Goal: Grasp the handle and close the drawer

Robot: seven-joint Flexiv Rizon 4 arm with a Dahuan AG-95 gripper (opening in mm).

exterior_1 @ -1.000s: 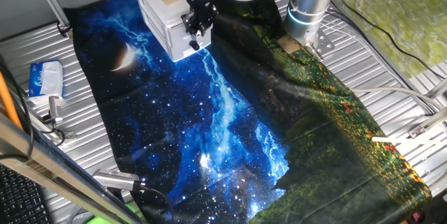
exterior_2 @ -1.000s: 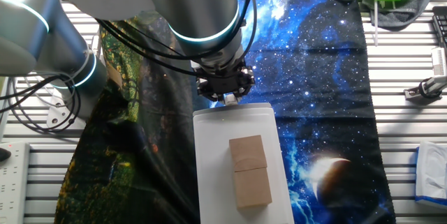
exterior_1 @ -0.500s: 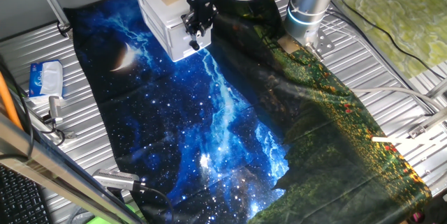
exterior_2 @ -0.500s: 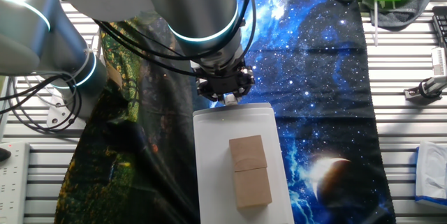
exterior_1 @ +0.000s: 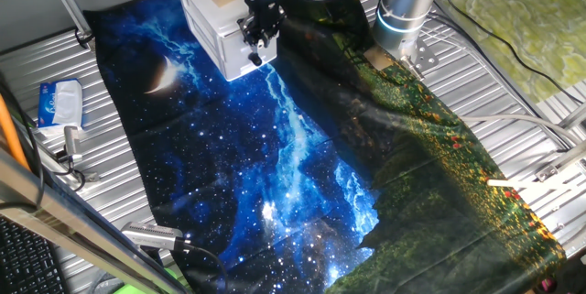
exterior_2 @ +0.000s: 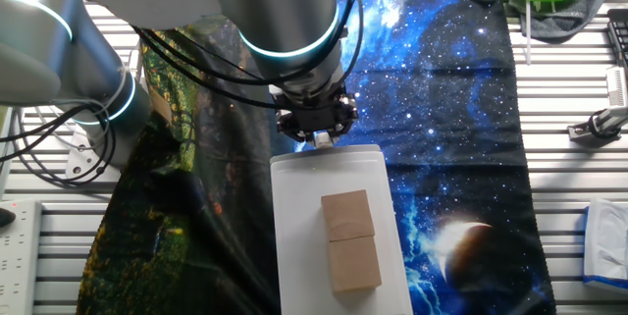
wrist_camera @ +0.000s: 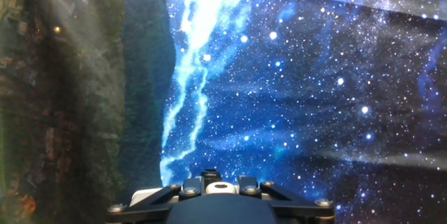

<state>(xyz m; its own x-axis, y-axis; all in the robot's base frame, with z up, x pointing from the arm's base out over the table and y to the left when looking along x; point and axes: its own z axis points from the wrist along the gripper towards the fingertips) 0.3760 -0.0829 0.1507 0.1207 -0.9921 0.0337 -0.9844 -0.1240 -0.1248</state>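
against the drawer (exterior_1: pixel 231 49) front, the claw (exterior_1: pixel 255 54) seems closed around the handle (wrist_camera: pixel 219 188).

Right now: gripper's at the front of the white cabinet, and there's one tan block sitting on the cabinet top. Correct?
Not quite: two tan blocks sit on the cabinet top, end to end, not one. The other fixed view, looking down on the top, shows the seam between them. The rest holds: the gripper is at the cabinet's front face.

No visible change since earlier
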